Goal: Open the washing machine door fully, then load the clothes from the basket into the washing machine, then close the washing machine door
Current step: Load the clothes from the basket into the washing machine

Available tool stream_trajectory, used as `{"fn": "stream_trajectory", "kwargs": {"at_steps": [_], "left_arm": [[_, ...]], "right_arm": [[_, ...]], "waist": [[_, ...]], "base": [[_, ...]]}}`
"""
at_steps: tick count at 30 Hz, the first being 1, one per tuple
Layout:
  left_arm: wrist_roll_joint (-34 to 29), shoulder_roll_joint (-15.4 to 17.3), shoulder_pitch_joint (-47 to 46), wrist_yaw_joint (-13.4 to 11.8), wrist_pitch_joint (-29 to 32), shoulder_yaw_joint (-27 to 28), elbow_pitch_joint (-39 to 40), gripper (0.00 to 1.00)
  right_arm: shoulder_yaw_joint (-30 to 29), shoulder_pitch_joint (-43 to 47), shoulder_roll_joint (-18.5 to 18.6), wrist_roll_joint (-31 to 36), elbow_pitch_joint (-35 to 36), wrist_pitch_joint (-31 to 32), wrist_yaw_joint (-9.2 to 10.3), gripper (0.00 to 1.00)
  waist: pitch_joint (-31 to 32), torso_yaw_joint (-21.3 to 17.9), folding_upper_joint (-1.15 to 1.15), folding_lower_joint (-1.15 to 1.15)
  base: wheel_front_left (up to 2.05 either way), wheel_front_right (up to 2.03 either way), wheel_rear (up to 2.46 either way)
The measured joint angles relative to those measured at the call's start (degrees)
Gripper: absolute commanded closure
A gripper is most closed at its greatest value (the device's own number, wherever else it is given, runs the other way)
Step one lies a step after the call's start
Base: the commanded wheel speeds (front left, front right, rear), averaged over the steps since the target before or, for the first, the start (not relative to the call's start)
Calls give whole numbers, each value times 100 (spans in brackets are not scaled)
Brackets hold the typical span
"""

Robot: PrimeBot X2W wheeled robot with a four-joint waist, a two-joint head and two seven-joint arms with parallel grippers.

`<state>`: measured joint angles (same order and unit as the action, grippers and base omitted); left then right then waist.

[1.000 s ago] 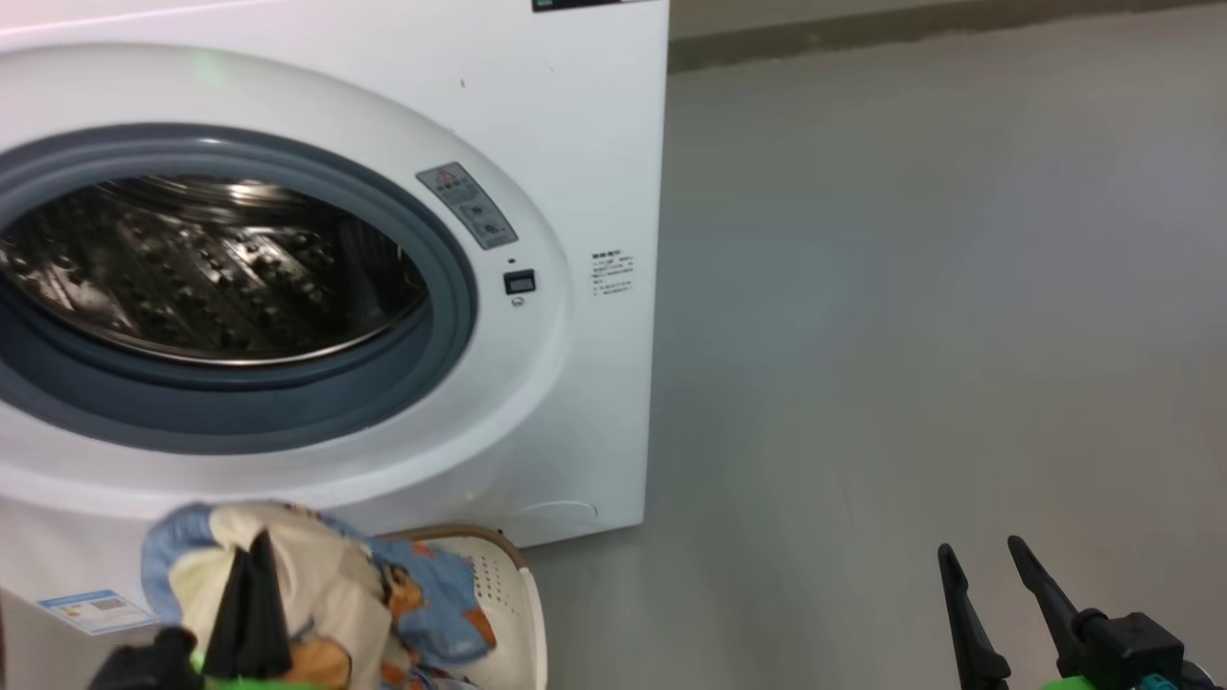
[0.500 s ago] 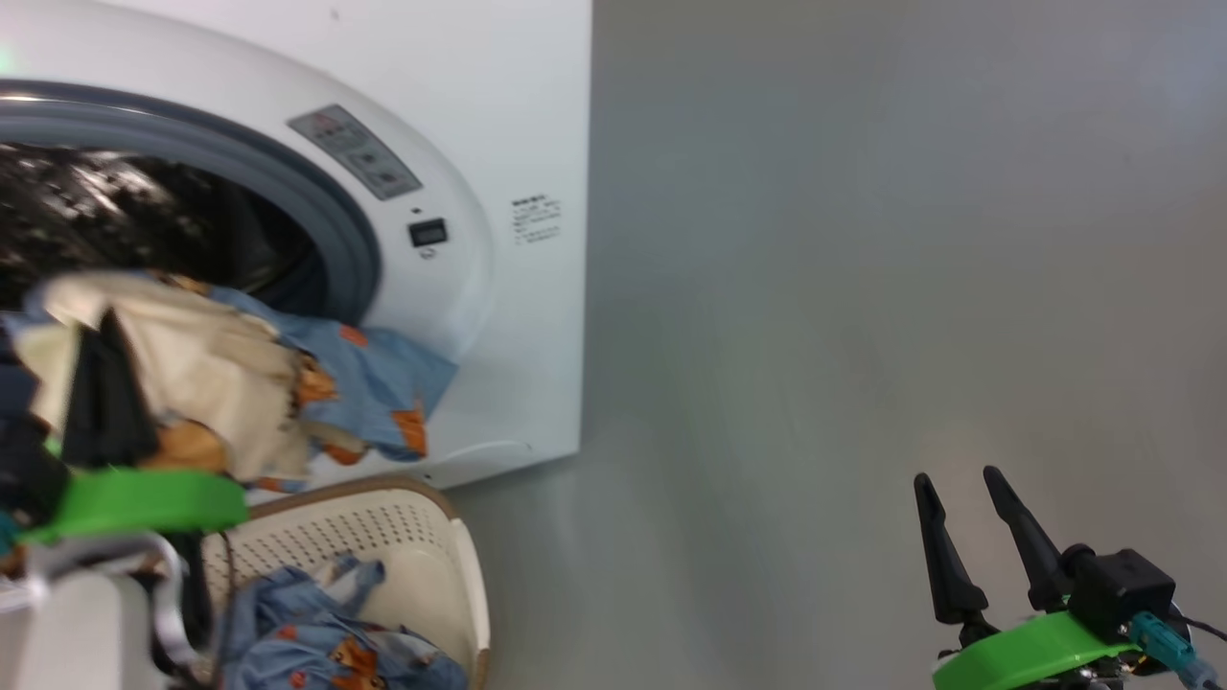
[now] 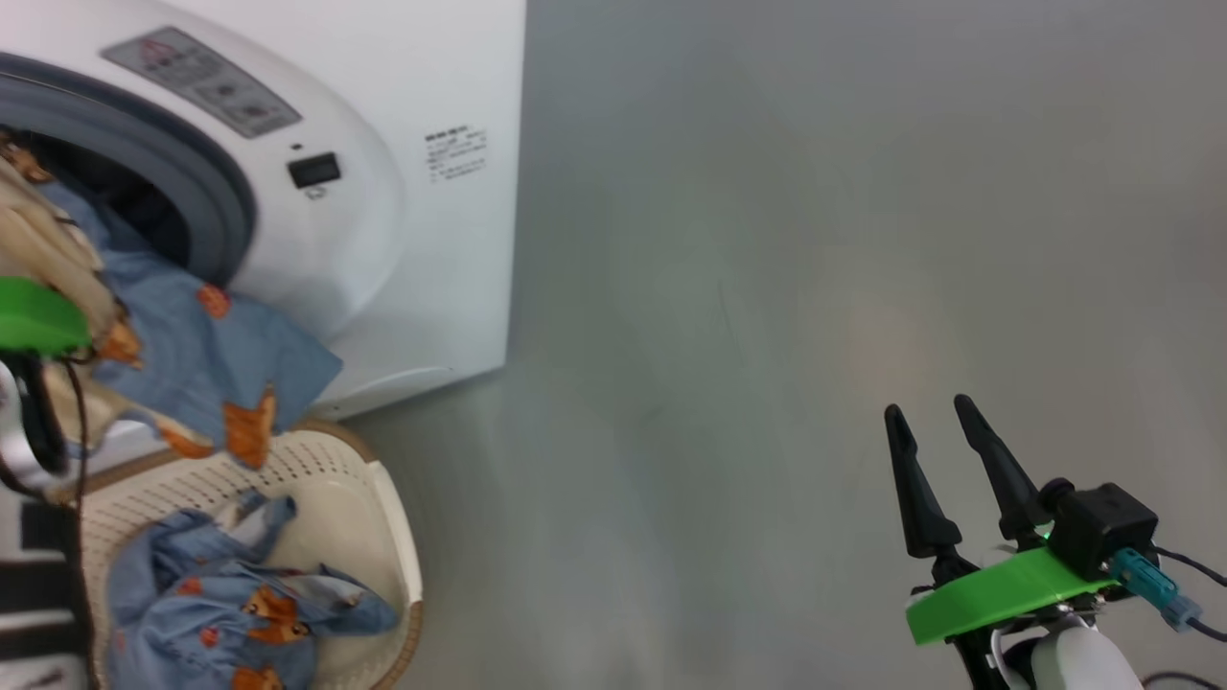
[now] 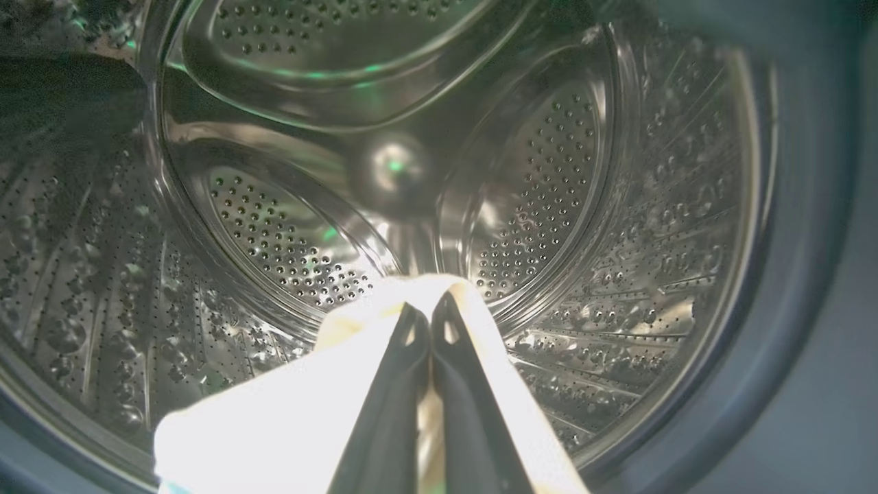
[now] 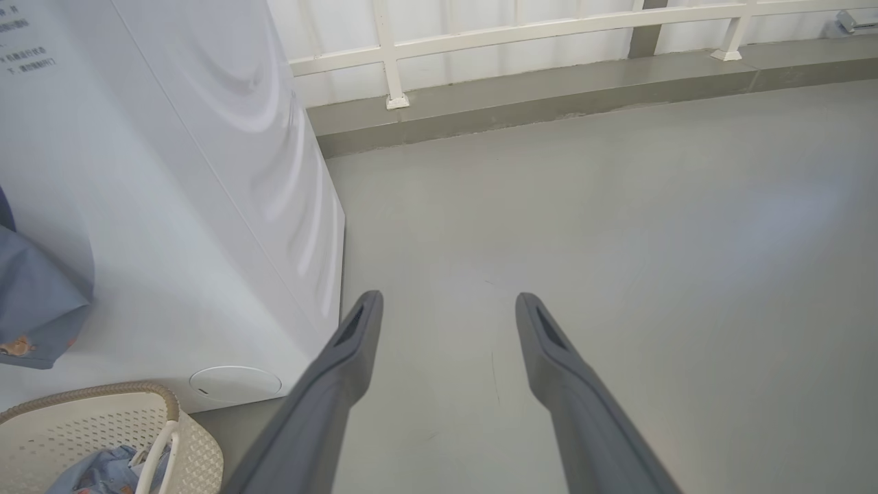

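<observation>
Two left fingers (image 4: 394, 398) are clenched on the clothes (image 4: 288, 412). The cream cloth wraps both sides of the tips, which sit in the mouth of the washing machine (image 3: 422, 268) and face the perforated steel drum (image 4: 549, 171). Light blue bear-printed fabric (image 3: 206, 355) hangs from the same bundle across the grey gasket (image 3: 182, 172), above the basket (image 3: 316, 470). More blue printed fabric lies crumpled inside the basket. Right fingers (image 5: 555, 363) stand released, well apart from the machine, over the grey floor (image 3: 767, 240).
</observation>
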<state>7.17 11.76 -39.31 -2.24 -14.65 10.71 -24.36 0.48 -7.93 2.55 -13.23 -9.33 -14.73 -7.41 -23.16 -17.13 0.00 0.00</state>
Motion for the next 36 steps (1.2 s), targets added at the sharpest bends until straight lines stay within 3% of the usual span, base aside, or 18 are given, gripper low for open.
{"fn": "stream_trajectory", "kwargs": {"at_steps": [16,29,36], "left_arm": [[-126,472,-1629,-18,-1,229,-1209,100],[-236,664,-2574,-56,-4,218,-1731,100],[-293,706,-2850,-78,-4,160,-1627,100]], "right_arm": [[260,-195,-14,-4,-12,0,0,0],[264,-176,-10,74,99,0,0,0],[266,-173,25,74,175,0,0,0]], "waist": [[-799,-363,0,0],[-1206,-330,0,0],[-1312,-319,0,0]], "base": [[0,0,0],[0,0,0],[0,0,0]]}}
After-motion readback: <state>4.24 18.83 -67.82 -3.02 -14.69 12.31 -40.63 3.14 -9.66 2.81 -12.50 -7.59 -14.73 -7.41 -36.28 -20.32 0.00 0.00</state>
